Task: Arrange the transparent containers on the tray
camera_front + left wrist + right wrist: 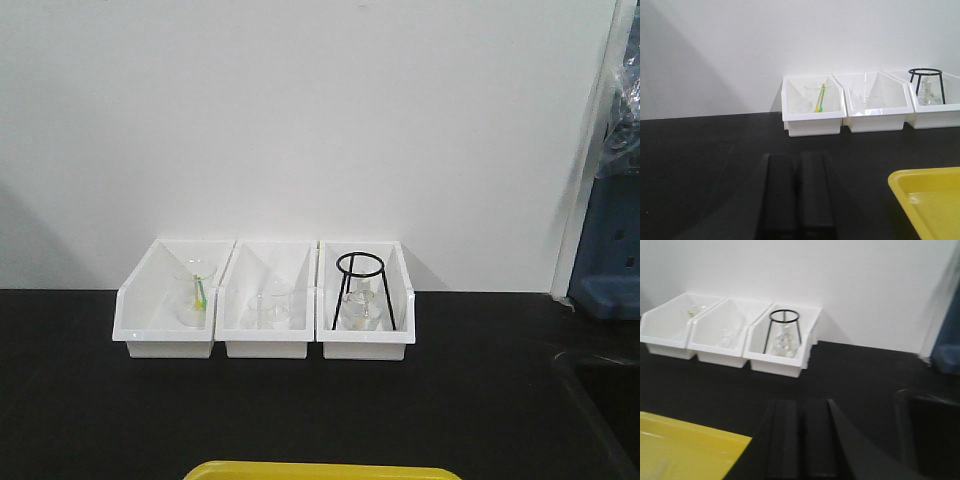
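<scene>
Four transparent containers stand in the white bins at the wall. A clear beaker (195, 292) (816, 96) holding a yellow-green stick is in the left bin. A smaller beaker (272, 302) (867, 98) is in the middle bin. A round flask (358, 312) (783, 343) sits under a black tripod in the right bin. A slender clear tube stands by the beaker in the middle bin. The yellow tray (320, 470) (932, 200) (685, 452) lies bare at the near edge. My left gripper (799, 159) hovers low over the dark table and my right gripper moves higher above it, both shut and holding nothing.
The white bins (165, 340) stand side by side against the white wall. The black tripod (358, 268) rises above the right bin's rim. A dark sink edge (920, 400) lies to the right, with a blue crate (610, 290) beyond it.
</scene>
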You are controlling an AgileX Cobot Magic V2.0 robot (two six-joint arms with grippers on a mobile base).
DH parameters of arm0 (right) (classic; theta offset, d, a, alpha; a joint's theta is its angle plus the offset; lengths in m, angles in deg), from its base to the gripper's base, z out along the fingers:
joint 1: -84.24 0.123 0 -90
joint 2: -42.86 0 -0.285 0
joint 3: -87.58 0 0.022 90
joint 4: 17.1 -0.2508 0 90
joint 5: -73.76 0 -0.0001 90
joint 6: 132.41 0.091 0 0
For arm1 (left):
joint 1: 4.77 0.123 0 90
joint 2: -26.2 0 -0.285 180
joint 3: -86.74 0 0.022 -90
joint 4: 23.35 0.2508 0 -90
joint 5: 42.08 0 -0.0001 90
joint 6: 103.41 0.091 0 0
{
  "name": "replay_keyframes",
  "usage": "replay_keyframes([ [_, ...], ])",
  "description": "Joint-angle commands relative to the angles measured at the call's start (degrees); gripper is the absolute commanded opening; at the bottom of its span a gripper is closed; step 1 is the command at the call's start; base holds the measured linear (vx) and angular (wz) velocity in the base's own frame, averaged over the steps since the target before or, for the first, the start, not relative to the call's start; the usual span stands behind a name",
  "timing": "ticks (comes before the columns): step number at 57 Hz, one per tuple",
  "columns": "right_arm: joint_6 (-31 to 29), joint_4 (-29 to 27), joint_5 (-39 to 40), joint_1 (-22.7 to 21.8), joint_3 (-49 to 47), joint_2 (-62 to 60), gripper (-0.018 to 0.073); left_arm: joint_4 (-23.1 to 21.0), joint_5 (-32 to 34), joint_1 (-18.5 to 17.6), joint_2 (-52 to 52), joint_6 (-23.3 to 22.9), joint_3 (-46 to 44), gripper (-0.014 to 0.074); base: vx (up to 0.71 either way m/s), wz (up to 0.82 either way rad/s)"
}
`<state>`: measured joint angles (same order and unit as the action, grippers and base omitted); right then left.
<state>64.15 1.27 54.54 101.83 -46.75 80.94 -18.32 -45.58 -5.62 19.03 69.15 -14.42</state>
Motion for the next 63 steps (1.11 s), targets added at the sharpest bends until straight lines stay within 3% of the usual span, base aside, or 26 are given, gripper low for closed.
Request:
replay_keyframes([
  [1,-9.5,-3.6,10.4,-7.3,4.9,-5.6,-0.0013,0.0,4.8,-0.3,0.0,-0.4,2.0,-0.0006,0.00,0.00],
  [6,-17.6,-8.8,13.7,-12.1,11.2,-11.4,-0.0013,0.0,4.8,-0.3,0.0,-0.4,2.0,-0.0006,0.00,0.00],
  [11,-20.4,-12.0,13.8,-15.8,16.2,-16.9,-0.0013,0.0,4.8,-0.3,0.0,-0.4,2.0,-0.0006,0.00,0.00],
  [24,-13.4,-9.3,11.4,-17.7,28.9,-31.8,-0.0013,0.0,4.8,-0.3,0.0,-0.4,2.0,-0.0006,0.00,0.00],
  [30,-9.7,-7.2,14.0,-17.3,34.1,-31.2,-0.0013,0.0,4.6,-0.3,0.0,-0.4,2.0,-0.0006,0.00,0.00],
  [38,-8.1,-7.8,9.5,-17.3,33.8,-31.5,-0.0013,0.0,4.4,-0.3,-0.1,-0.4,2.0,-0.0006,0.00,0.01],
  [63,-8.1,-8.0,9.2,-17.3,33.8,-31.3,-0.0013,0.0,4.3,-0.3,-0.1,-0.4,2.0,-0.0006,0.00,0.00],
])
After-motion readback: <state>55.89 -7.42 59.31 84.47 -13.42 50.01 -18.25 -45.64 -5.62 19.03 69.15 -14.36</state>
